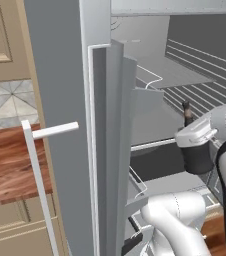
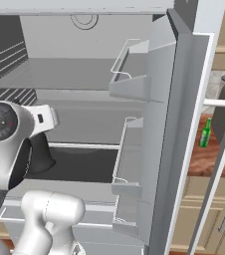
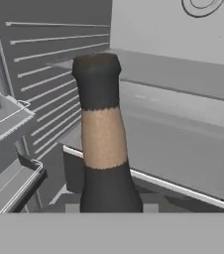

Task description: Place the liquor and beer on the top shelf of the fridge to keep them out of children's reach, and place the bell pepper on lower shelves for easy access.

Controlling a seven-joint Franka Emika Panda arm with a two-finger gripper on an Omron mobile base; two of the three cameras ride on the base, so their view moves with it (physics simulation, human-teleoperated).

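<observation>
The liquor, a squat black bottle with a brownish stopper, hangs upright just in front of the open fridge. My gripper is shut on its neck. From the right base camera the liquor body shows below my hand, level with the second shelf's wire rim. The top shelf lies higher and farther in. The beer, a slim green bottle, stands on the wooden counter right of the fridge door. The bell pepper is out of view.
The fridge door stands open with wire-rimmed door bins close beside the shelves. Its long white handle crosses in front of a wooden counter. Ribbed side walls bound the interior.
</observation>
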